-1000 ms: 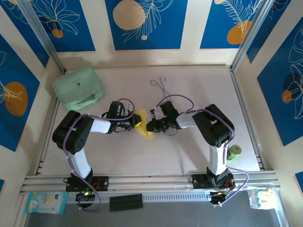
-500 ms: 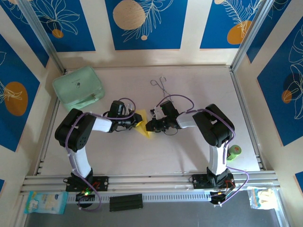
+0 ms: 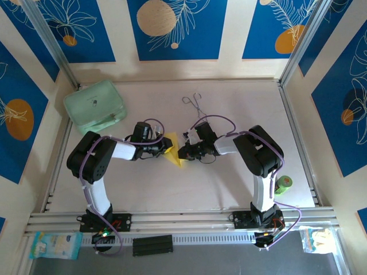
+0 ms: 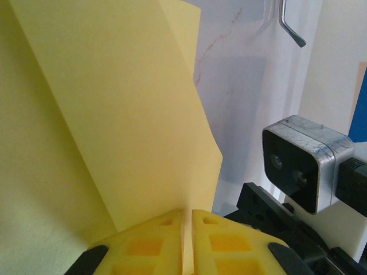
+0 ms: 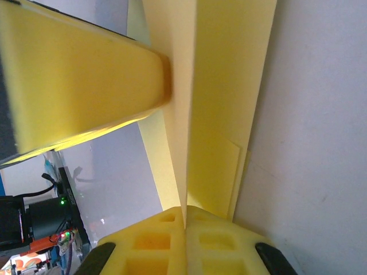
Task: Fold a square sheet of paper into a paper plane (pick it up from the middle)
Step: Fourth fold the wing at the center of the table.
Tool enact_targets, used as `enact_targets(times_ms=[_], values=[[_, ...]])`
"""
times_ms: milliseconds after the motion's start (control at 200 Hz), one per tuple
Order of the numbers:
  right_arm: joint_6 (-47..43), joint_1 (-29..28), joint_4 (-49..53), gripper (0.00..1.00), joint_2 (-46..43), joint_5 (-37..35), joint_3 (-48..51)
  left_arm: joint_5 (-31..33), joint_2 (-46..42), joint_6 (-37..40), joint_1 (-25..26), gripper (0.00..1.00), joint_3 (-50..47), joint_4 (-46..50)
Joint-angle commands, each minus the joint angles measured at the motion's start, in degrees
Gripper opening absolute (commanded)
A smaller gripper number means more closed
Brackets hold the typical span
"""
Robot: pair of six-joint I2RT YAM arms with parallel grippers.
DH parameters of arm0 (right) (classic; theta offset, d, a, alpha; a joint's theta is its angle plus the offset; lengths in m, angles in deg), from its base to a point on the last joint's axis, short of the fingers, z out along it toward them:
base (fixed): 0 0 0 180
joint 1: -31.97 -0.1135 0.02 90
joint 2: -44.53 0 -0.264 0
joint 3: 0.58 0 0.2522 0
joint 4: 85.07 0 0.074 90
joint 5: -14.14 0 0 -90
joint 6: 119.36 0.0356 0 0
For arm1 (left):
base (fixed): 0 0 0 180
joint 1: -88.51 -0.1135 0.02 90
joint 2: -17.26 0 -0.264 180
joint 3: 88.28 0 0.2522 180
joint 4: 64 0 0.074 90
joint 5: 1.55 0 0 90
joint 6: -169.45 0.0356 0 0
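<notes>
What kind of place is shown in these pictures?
Probably a robot test cell, not a home: a pale table fenced by silver aluminium rails, blue leaf-printed wall panels, and two black-and-white robot arms bolted at its near edge.

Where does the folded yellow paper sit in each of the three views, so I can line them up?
Top external: folded yellow paper at table centre, between left gripper and right gripper.
Left wrist: the paper covers the left half, rising from the nearly closed pads.
Right wrist: upright strip up the middle, clamped at the bottom.
Shared landmark: the left gripper, its yellow finger pressing the paper at upper left of the right wrist view.
</notes>
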Motion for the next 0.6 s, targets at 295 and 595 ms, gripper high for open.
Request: enact_targets(times_ms=[295, 595], values=[[0.4, 0.8, 8.0, 0.07, 2.8, -1.9, -0.3, -1.0, 1.6, 1.5, 0.4, 0.13, 0.8, -1.5], [0.6, 0.8, 9.3, 0.11, 2.3, -1.3, -0.8, -0.9, 3.1, 1.2, 0.4, 0.13, 0.8, -2.2]])
